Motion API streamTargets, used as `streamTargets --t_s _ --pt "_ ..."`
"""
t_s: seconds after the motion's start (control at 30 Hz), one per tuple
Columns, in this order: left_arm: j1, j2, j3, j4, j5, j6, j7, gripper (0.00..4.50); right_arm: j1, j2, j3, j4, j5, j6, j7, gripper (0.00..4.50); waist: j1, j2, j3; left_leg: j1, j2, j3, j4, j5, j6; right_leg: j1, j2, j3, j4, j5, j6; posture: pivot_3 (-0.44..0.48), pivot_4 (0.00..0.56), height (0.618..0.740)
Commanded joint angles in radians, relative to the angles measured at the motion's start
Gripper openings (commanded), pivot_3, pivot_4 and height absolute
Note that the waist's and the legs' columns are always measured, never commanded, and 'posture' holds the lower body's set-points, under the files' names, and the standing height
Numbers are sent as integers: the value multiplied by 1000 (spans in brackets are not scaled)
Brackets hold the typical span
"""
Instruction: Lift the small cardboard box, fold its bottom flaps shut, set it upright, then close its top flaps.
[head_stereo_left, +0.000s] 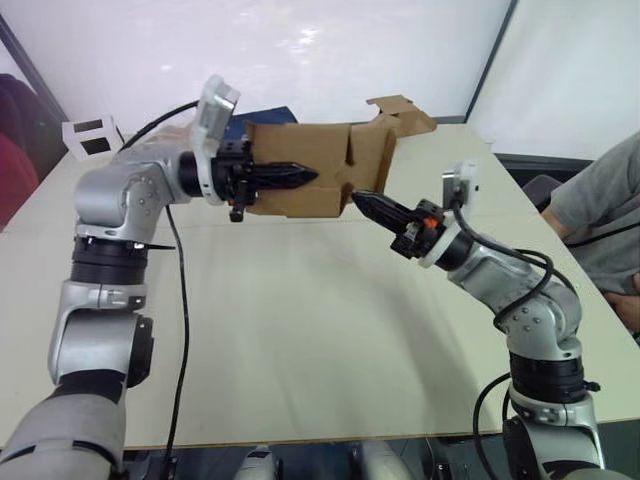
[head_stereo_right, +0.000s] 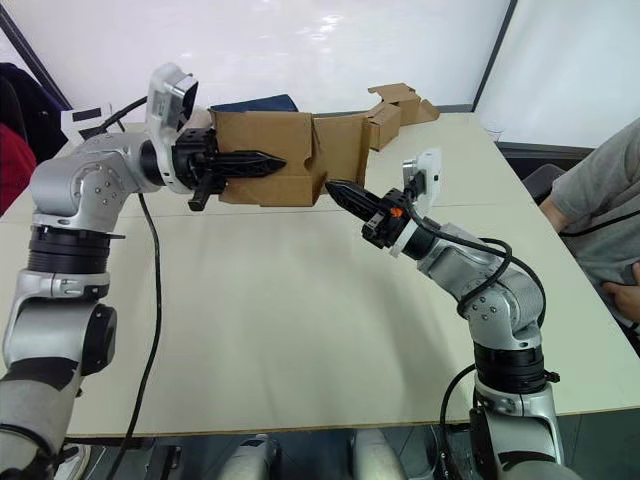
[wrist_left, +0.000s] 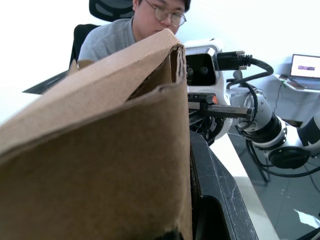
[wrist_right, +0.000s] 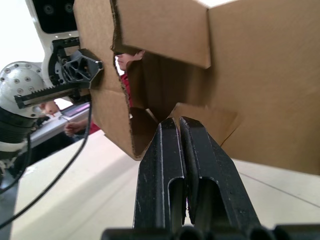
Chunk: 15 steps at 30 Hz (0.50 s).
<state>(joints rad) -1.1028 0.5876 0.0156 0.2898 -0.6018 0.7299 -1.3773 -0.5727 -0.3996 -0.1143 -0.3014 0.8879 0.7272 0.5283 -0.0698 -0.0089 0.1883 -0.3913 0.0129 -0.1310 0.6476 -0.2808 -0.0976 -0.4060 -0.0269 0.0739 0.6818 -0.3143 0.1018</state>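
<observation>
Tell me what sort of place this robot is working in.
Probably an office or lab workspace. A person sits in a black office chair beside the large pale table, and an open laptop stands on a side desk behind.

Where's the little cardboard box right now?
The box is in the air above the table's far side, clamped by the left gripper, right gripper at its lower corner.

Pale table (head_stereo_left: 300, 330) with a thin seam across it. Person in a grey shirt (head_stereo_left: 600, 215) seated at its right edge. Second brown cardboard box (head_stereo_right: 398, 105) at the far side. White box with black windows (head_stereo_left: 90, 135) far left. Dark blue item (head_stereo_right: 255, 103) behind.
</observation>
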Motion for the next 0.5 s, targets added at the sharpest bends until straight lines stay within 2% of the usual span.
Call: streamTargets --t_s 0.03,0.33,0.5 --pt "-7 5 18 -39 -18 -2 4 0 -30 20 28 -37 4 -3 12 80 -1 0 0 0 0 0 0 0 0 0 0 0 0 0 0 0 150 740" --pt "-9 6 20 -37 -14 -9 7 0 -52 35 52 -6 -43 -25 38 80 1 0 0 0 0 0 0 0 0 0 0 0 0 0 0 0 150 740" --pt "-7 10 21 -37 -9 -13 12 0 -46 -50 -55 -38 63 30 81 80 2 0 0 0 0 0 0 0 0 0 0 0 0 0 0 0 150 740"
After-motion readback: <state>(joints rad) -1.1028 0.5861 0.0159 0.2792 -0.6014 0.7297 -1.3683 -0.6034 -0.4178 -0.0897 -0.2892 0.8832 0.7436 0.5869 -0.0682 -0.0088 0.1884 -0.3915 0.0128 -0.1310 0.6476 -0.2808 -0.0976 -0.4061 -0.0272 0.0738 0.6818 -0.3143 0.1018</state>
